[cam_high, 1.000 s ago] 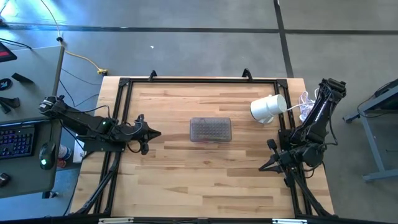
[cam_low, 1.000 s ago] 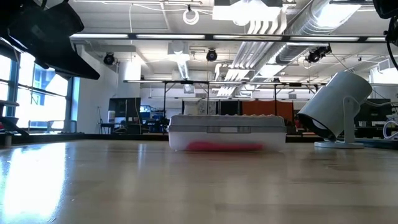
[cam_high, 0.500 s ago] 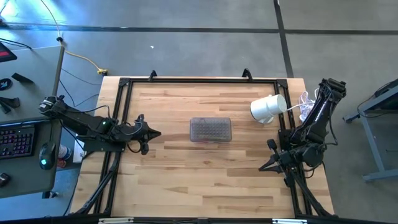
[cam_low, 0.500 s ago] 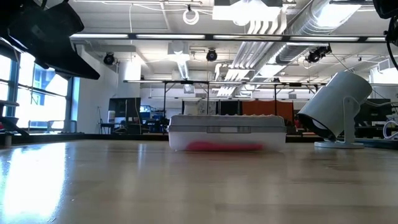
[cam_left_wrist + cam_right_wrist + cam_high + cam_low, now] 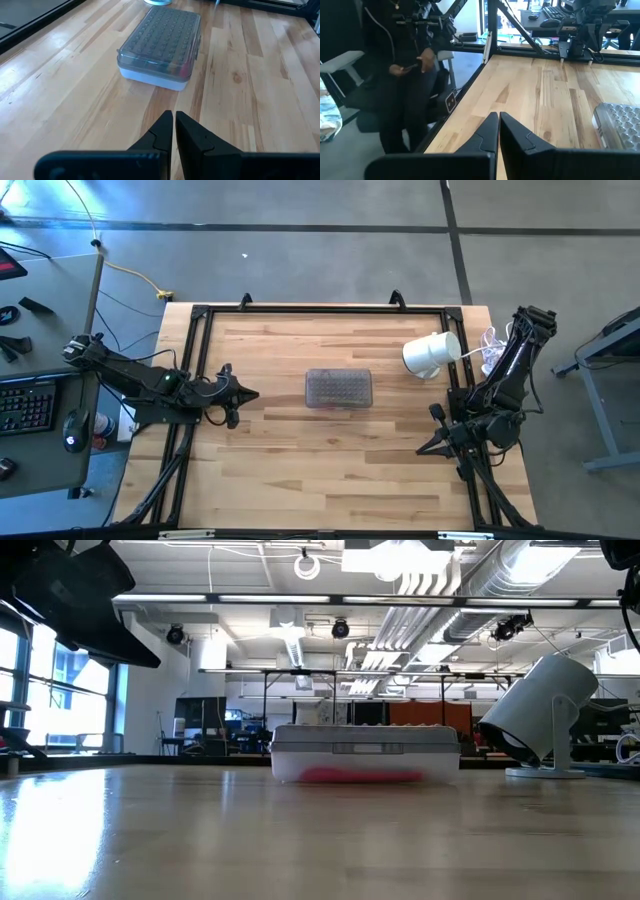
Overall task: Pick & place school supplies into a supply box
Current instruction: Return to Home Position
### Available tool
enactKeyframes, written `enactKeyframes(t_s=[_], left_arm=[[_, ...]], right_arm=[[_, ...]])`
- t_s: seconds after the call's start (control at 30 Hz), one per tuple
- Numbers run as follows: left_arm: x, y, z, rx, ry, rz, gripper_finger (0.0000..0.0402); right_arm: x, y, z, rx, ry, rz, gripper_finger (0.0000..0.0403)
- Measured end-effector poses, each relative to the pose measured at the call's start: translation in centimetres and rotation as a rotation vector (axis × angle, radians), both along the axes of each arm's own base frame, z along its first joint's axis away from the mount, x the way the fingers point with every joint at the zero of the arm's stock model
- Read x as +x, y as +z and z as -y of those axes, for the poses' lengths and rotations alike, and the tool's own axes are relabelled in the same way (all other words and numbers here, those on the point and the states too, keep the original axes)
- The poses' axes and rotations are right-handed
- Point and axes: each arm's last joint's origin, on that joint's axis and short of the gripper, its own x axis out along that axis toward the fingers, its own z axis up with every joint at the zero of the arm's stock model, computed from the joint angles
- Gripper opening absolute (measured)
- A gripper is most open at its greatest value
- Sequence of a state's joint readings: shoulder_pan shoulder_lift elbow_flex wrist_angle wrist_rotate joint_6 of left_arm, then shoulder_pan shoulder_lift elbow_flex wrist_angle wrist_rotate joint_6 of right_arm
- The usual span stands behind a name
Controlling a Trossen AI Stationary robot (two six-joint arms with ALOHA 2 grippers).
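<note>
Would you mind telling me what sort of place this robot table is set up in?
Most likely a robotics lab in an open industrial hall: exposed ceiling ducts overhead, a desk with a keyboard beside the framed wooden table, and more equipment frames behind.

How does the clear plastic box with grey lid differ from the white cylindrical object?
The clear plastic box lies flat mid-table; the white cylindrical object tilts on a stand near the right edge. The box is translucent, lid studded; the cylinder is opaque, smooth. Both rest on the wooden table, apart from the left gripper and right gripper.
</note>
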State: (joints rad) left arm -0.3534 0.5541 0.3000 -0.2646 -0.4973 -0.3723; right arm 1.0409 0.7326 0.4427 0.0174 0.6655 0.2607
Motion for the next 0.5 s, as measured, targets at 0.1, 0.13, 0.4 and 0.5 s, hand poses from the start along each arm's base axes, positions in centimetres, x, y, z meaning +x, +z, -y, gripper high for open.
enactKeyframes(t_s=[0.1,0.13,0.4,0.5], left_arm=[[0.0,0.0,0.0,0.0,0.0,0.0,0.0058],[0.0,0.0,0.0,0.0,0.0,0.0,0.0058],[0.0,0.0,0.0,0.0,0.0,0.0,0.0058],[0.0,0.0,0.0,0.0,0.0,0.0,0.0057]], right_arm=[[0.0,0.0,0.0,0.0,0.0,0.0,0.0],[0.0,0.0,0.0,0.0,0.0,0.0,0.0],[0.0,0.0,0.0,0.0,0.0,0.0,0.0],[0.0,0.0,0.0,0.0,0.0,0.0,0.0]])
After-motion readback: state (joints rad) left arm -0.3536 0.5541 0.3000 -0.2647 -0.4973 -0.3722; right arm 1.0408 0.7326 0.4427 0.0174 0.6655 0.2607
